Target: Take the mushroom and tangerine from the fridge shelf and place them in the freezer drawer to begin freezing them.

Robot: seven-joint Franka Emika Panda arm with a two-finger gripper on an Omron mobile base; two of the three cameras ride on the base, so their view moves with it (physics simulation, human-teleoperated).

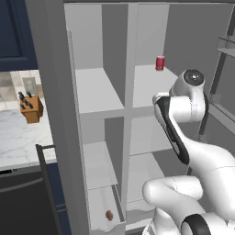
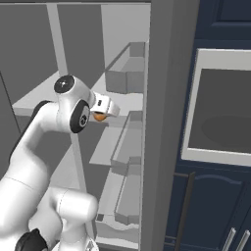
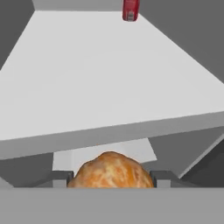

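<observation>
My gripper (image 3: 111, 177) is clamped on the tangerine (image 3: 110, 170), held just off the near edge of the fridge shelf (image 3: 100, 78). The mushroom (image 1: 109, 215) lies in the freezer drawer (image 1: 98, 202), low left.

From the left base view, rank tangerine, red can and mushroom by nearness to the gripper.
1. tangerine, held between the fingers of the gripper.
2. red can, at the back of the fridge shelf.
3. mushroom, far below in the freezer drawer.
</observation>
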